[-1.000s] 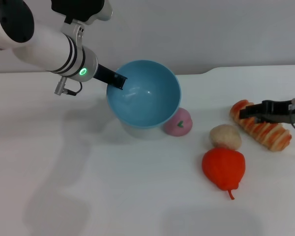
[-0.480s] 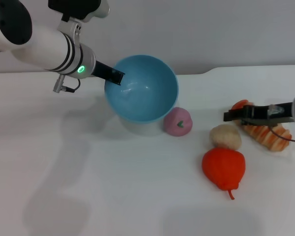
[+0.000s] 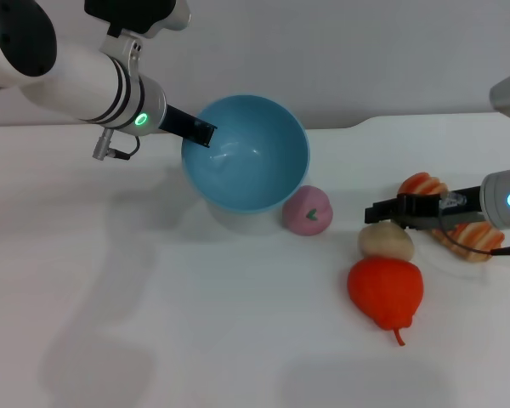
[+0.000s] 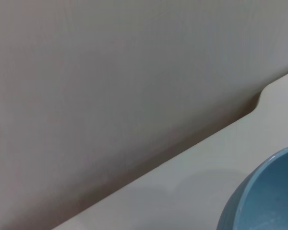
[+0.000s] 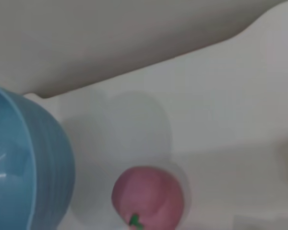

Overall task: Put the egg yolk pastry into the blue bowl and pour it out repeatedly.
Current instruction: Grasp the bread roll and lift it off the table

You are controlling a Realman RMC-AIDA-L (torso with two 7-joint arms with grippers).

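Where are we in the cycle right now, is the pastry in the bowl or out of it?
Out. The blue bowl is held tilted at its rim by the left gripper and shows nothing inside. The egg yolk pastry lies on the table by the red fruit. In hand: the right gripper is at the pastry's top edge, no grasp visible. Left: grasping it, dropping it in, pouring.

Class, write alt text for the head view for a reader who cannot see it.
The left gripper holds the tilted blue bowl by its rim, while the right gripper reaches over the egg yolk pastry. A pink ball, red fruit and striped bread roll lie nearby.
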